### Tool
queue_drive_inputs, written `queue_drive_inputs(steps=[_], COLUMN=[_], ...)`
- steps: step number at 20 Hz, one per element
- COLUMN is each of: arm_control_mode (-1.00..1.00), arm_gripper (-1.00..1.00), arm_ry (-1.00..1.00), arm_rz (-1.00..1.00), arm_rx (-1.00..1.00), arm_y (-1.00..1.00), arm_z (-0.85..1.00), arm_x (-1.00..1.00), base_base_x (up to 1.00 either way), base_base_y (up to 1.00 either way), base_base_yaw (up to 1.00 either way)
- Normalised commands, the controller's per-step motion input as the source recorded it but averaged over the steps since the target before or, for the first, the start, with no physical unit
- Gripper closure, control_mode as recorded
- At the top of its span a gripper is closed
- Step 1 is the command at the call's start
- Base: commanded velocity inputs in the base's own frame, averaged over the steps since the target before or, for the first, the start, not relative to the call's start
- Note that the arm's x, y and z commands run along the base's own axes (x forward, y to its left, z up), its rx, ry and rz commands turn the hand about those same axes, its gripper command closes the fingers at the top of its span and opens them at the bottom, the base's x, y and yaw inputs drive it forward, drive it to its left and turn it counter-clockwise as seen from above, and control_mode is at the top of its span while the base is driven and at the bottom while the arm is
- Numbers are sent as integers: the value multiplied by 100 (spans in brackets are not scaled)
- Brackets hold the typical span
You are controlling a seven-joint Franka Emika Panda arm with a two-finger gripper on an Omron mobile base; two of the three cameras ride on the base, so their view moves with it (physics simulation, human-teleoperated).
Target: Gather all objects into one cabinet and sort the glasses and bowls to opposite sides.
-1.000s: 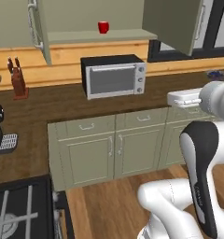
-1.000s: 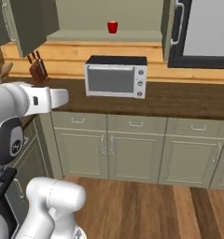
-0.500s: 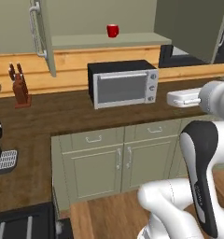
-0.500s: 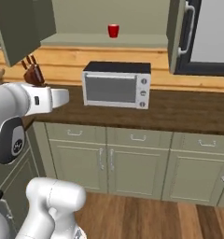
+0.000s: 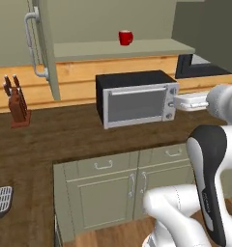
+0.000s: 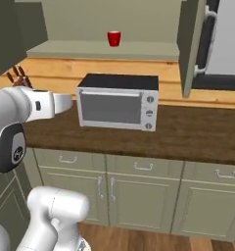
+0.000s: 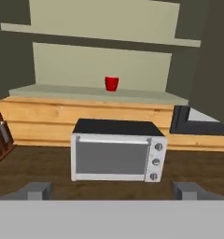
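The red mug (image 5: 125, 37) stands alone on the open cabinet's shelf (image 5: 152, 48), above the microwave (image 5: 137, 99). It looks small, rigid, glossy and probably slippery, so you should pinch across its rim. Your gripper (image 7: 113, 190) hangs open, well short of it.

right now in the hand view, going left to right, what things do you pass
knife block → toaster oven, with the red mug on the cabinet shelf above it → dark-framed panel behind the counter at the right
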Motion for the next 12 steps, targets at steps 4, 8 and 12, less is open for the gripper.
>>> queue_drive_inputs(steps=[4,8,12], arm_control_mode=[100,100,100], arm_gripper=[-100,-100,-100], arm_ry=[0,0,0], arm_rz=[0,0,0], arm_rx=[0,0,0], arm_y=[0,0,0], arm_z=[0,0,0], arm_x=[0,0,0], base_base_x=[68,64,52], base_base_y=[0,0,0], base_base_yaw=[0,0,0])
